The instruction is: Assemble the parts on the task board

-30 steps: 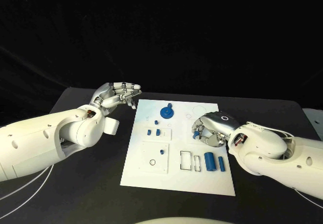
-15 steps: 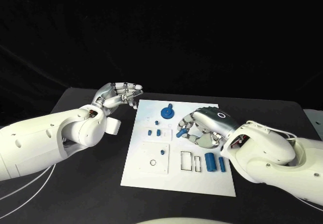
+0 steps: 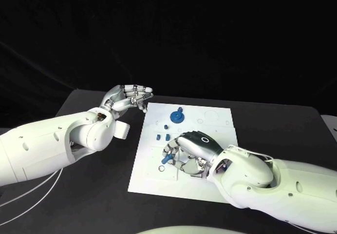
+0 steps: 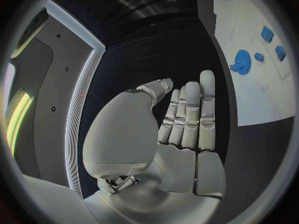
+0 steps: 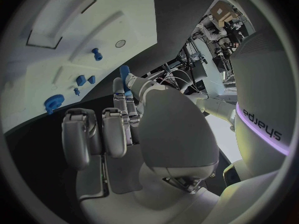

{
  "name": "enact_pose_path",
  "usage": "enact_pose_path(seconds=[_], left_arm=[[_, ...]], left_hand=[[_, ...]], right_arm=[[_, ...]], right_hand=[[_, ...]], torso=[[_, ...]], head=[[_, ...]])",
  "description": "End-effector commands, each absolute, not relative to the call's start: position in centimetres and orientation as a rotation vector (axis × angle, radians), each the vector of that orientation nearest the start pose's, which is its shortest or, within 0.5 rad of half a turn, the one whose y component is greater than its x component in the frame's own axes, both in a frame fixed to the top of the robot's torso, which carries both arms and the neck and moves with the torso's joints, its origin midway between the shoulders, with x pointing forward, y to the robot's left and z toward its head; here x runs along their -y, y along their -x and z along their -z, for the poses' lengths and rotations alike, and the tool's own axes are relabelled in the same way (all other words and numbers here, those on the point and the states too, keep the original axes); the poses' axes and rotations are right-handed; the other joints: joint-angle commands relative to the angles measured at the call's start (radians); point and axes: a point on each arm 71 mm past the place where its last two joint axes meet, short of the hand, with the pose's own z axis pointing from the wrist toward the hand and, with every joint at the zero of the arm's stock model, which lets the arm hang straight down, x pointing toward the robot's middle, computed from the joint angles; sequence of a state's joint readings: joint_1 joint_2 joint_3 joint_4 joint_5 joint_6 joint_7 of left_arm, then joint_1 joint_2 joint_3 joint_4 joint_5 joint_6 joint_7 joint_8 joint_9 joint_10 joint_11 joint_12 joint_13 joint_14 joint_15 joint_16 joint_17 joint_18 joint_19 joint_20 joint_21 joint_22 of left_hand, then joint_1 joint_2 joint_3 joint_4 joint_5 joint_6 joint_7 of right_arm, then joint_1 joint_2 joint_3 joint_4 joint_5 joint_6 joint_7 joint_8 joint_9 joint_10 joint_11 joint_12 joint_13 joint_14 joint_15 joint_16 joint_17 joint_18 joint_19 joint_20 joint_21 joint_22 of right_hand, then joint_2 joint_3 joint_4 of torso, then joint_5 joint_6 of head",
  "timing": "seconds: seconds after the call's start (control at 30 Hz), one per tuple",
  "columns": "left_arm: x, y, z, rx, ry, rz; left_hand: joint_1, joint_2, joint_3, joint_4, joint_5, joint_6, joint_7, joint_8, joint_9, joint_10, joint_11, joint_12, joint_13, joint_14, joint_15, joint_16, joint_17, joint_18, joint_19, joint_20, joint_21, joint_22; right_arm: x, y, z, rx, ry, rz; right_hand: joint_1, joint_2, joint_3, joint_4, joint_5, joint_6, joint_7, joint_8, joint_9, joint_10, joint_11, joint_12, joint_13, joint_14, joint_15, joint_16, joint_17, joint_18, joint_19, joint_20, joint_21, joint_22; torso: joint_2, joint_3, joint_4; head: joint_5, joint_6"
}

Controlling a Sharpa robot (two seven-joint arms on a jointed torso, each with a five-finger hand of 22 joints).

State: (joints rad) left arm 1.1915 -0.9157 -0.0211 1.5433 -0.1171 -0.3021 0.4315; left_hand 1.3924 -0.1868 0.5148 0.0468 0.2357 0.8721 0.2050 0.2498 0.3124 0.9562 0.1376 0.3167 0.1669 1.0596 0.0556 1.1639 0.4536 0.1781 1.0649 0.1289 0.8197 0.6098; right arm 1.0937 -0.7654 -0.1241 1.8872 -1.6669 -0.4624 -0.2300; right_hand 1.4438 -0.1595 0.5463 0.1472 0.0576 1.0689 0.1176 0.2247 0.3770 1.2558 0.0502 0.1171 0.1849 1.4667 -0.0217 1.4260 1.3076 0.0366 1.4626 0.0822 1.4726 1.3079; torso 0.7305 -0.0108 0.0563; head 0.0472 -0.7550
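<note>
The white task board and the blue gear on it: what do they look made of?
The white task board looks like rigid matte plastic, possibly painted sheet: flat, even white, with crisp cut-out recesses and no glare. The blue gear looks like moulded or printed plastic: uniform saturated blue, dull finish, clean teeth. The small blue peg pinched by the right hand has the same look. The material can't be confirmed from these views.

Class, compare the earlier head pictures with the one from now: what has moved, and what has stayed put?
The right hand, pinching a small blue part, has travelled from the task board's right side across to its left. The left hand stays raised and empty beside the board's far corner; the blue gear has not moved.
</note>
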Motion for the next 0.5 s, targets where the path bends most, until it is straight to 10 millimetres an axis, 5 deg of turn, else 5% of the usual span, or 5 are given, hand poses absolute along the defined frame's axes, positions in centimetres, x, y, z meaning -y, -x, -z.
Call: enact_pose_path(seconds=[0.03, 0.5], left_arm=[[-23.5, -48.5, 16.7, -1.381, 0.973, 1.539], [-23.5, -48.4, 16.7, -1.384, 0.974, 1.539]], left_hand=[[0.003, 0.005, -0.003, -0.003, 0.004, -0.003, 0.000, 0.005, -0.001, -0.009, 0.001, 0.007, 0.001, -0.009, -0.001, -0.002, -0.001, 0.006, -0.001, 0.007, -0.004, -0.001], [0.002, 0.005, -0.003, -0.003, 0.004, -0.004, 0.000, 0.006, -0.001, -0.011, 0.001, 0.010, 0.001, -0.010, -0.001, -0.001, -0.002, 0.006, -0.001, 0.007, -0.004, -0.001]], right_arm=[[6.9, -35.7, 21.0, -1.577, 0.376, -0.988], [6.0, -35.9, 23.0, -1.606, 0.443, -0.912]], right_hand=[[-0.005, 0.000, 0.004, -0.004, 0.004, 0.009, 0.001, 0.004, 0.020, 0.003, 0.002, -0.007, 0.001, 0.059, -0.003, 0.004, 0.048, -0.015, 0.079, -0.007, -0.007, 0.227], [-0.008, -0.002, 0.006, -0.006, 0.003, 0.007, 0.003, 0.004, 0.021, 0.003, 0.004, -0.009, 0.001, 0.059, -0.002, 0.005, 0.050, -0.016, 0.080, -0.006, -0.004, 0.228]], torso=[[0.001, 0.0005, 0.0004], [0.001, 0.0017, 0.0008]], head=[[0.003, -0.001], [0.007, -0.008]])
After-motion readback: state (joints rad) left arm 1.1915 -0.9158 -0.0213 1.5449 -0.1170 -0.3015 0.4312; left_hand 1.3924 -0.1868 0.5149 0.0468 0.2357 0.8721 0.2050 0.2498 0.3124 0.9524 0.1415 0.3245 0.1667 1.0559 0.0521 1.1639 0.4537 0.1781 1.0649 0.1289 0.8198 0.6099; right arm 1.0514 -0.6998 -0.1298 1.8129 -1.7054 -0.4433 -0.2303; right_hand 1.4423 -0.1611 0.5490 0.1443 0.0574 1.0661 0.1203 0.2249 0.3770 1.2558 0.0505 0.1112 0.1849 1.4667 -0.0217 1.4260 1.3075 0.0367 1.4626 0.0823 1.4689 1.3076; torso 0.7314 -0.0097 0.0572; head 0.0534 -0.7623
